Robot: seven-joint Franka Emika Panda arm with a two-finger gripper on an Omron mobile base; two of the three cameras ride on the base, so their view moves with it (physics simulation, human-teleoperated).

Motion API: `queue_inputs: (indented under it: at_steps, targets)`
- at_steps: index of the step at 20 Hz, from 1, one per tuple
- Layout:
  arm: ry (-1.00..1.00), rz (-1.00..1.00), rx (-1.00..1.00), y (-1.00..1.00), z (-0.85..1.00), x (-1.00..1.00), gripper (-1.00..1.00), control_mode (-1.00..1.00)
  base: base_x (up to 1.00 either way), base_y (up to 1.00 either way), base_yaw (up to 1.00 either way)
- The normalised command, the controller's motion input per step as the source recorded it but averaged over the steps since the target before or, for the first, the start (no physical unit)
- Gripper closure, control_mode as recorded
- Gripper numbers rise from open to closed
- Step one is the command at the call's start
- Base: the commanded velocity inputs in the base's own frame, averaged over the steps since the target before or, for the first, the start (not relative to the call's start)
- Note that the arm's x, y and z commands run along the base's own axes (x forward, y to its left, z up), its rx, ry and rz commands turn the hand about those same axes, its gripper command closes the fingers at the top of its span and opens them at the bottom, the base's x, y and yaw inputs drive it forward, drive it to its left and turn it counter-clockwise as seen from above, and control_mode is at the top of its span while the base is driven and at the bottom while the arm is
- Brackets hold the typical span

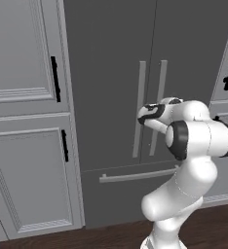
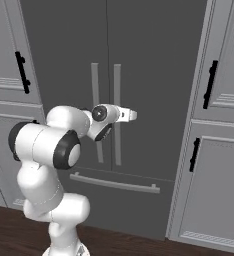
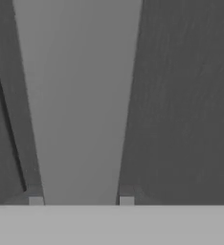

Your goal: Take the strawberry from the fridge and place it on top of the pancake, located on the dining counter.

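Hand view: end effector [image 3: 81, 201] seemingly straddles handle [image 3: 80, 105].

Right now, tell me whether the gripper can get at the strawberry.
Probably not. Both doors of the fridge are shut, so nothing inside is reachable. The gripper straddles a door handle, so opening comes first.

floor [image 1: 111, 233]: dark wood planks, lying under everything
standing on it: closed fridge [image 1: 111, 73], pale panelled cabinets [image 1: 28, 121] flanking it
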Motion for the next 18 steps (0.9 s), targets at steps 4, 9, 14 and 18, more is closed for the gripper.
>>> queue_inputs:
  at_steps: [4, 9, 14, 18]
  targets:
    - [0.0, -0.08, 0.17, -1.0, -0.19, -0.26, 1.0, -1.0, 0.0, 0.0, 0.0]
    - [0.0, -0.04, 0.19, -1.0, -0.06, -0.46, 1.0, -1.0, 0.0, 0.0, 0.0]
    - [0.0, 0.0, 0.17, -1.0, 0.0, -0.66, 1.0, -1.0, 0.0, 0.0, 0.0]
    - [0.0, 0.0, 0.15, -1.0, 0.0, -0.61, 1.0, -1.0, 0.0, 0.0, 0.0]
